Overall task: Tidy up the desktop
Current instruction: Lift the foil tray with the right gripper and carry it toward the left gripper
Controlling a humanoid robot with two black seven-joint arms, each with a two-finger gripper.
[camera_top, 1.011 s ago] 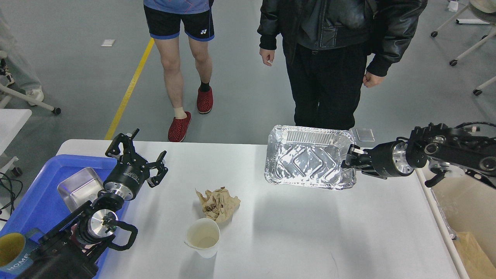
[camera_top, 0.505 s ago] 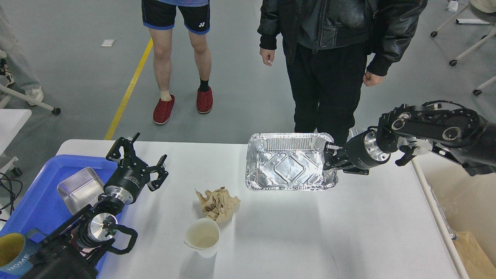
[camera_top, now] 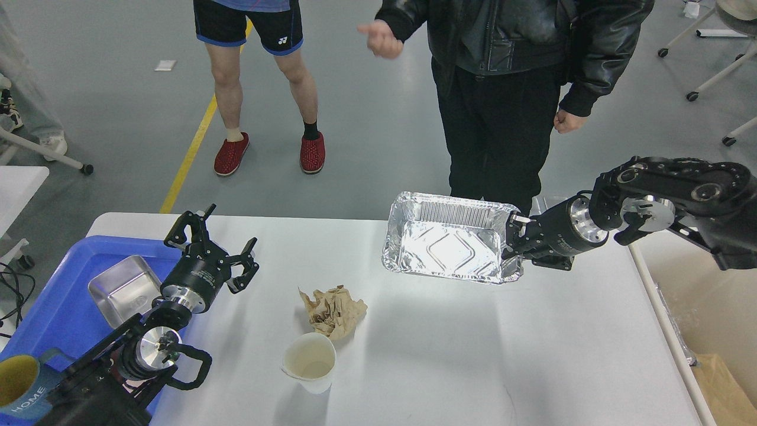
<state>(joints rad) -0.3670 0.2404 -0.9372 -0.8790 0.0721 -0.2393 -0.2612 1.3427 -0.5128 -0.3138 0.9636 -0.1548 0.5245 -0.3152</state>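
Cut off at lower left: one mug point(camera_top: 16, 384). On the white worktop point(camera_top: 449, 349): one paper cup point(camera_top: 309, 362), one crumpled paper point(camera_top: 332, 310). Right tool point(camera_top: 512, 239) clamped on one foil tray point(camera_top: 452, 245), raised; left tool point(camera_top: 216, 251) spread apart.

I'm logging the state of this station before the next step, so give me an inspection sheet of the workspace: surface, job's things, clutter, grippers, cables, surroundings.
Surface: white desktop, mostly bare.
Job's things: foil tray held above the desktop; crumpled brown paper and paper cup lying on it.
Clutter: blue tray at left holds a metal pan; a mug at its near end.
Grippers: left gripper open, empty; right gripper shut on the foil tray's rim.
Cables: black cables at far left.
Surroundings: two people standing beyond the far edge; beige bin at right.
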